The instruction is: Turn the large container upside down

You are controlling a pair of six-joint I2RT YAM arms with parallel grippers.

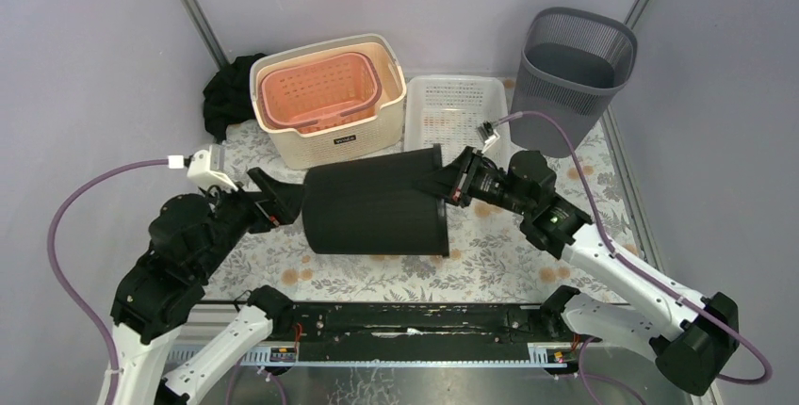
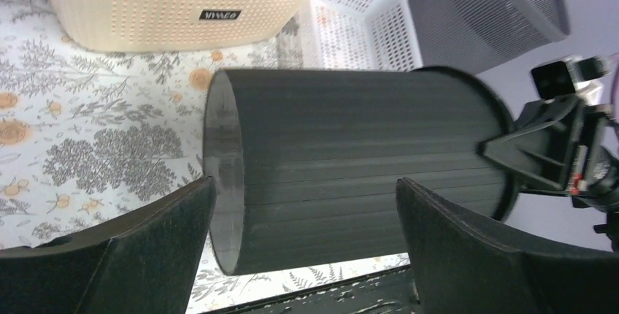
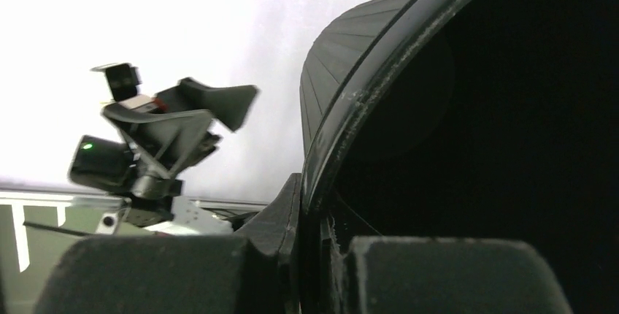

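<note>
Ok, nearest the bases, a black rail [image 1: 405, 320] runs along the table's near edge, with the floral tablecloth [image 1: 509, 254] just beyond it.

Mid-table, the large black container [image 1: 377, 207] lies on its side. Its closed base points to the left arm and its open mouth to the right arm. Whether it rests on the cloth or is lifted slightly can't be told.

The left gripper [image 1: 287, 200] sits at the base end with its jaws spread wide, holding nothing. In the left wrist view one finger [image 2: 175, 219] is right next to the base edge, but contact can't be told.

The right gripper [image 1: 438, 182] is clamped on the container's rim at the mouth. The right wrist view shows one finger [image 3: 146, 274] outside the wall and the other inside, pinching the rim between them.

Behind the container:
- A cream perforated basket [image 1: 325, 146] has a pink basket [image 1: 320, 89] nested inside it.
- A white slotted tray basket [image 1: 457, 108] is just beside the cream basket, on its right.
- A grey mesh waste bin [image 1: 570, 75] stands upright in the far right corner.
- A black cloth [image 1: 226, 94] is bunched at the far left, beside the cream basket.
</note>
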